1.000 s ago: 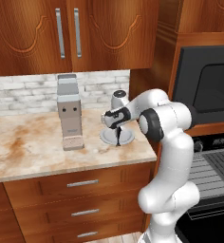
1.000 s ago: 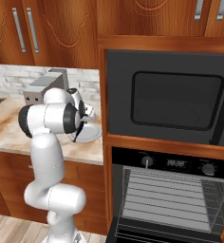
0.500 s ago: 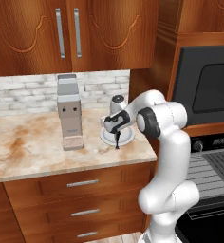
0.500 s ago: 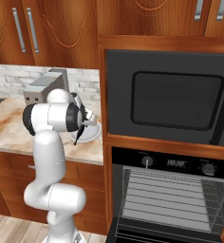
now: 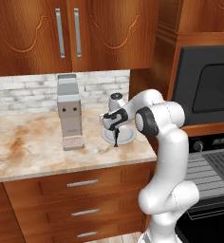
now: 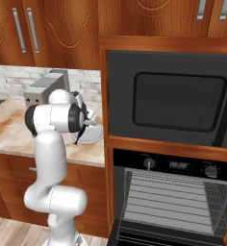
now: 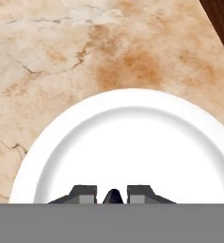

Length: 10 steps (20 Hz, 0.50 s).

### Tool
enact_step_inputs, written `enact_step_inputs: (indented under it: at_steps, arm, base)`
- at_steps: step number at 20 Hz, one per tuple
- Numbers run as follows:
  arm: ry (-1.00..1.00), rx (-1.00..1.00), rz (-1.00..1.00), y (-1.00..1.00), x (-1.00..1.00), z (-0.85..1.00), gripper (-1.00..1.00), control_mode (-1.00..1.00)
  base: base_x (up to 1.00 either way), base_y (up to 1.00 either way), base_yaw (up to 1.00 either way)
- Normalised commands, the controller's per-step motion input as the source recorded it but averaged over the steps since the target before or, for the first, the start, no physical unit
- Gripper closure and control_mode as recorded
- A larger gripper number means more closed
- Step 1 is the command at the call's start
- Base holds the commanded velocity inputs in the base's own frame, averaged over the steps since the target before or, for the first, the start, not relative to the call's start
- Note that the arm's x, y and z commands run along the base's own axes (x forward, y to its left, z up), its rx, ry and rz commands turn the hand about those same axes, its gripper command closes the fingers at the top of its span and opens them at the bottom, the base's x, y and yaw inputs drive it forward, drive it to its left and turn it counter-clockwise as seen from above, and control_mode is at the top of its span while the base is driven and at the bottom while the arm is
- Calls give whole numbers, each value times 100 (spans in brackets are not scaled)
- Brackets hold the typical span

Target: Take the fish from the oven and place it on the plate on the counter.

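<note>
The hand (image 5: pixel 116 134) hangs directly over the plate (image 5: pixel 126 137), pointing down, with the fish (image 5: pixel 116 137) clamped between its fingers and dangling as a slim dark sliver whose lower tip hangs just in front of the plate's near rim. In the hand view the two dark fingertips (image 7: pixel 83 193) stand close together with the dark nose of the fish (image 7: pixel 113 195) wedged in the narrow gap between them, and the plate (image 7: pixel 85 118) spreads wide and white beneath, its raised rim curving round on both sides. From the right base view the hand (image 6: pixel 80 136) is partly hidden behind the arm's dark joint, the fish (image 6: pixel 77 139) showing as a thin black streak over the near edge of the plate (image 6: pixel 94 136).

The plate rests on the surface (image 5: pixel 28 147), the beige marble worktop veined in rust-brown, close to its right end beside the wooden panel. To the plate's left, a little apart, stands a grey coffee machine (image 5: pixel 69 114), upright against the pale brick backsplash. To the plate's right and lower down is the oven (image 6: pixel 182 202), its grey wire racks (image 6: pixel 175 199) in plain sight.
</note>
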Motion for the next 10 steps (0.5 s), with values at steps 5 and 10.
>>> enact_step_inputs:
  at_steps: [5, 10]
  arm:
    - [11, 6, -2, -3, 3, 24, 100, -100]
    - [22, 4, -3, -12, 30, 14, 100, -100]
  base:
    - [0, 0, 0]
    - [0, 0, 0]
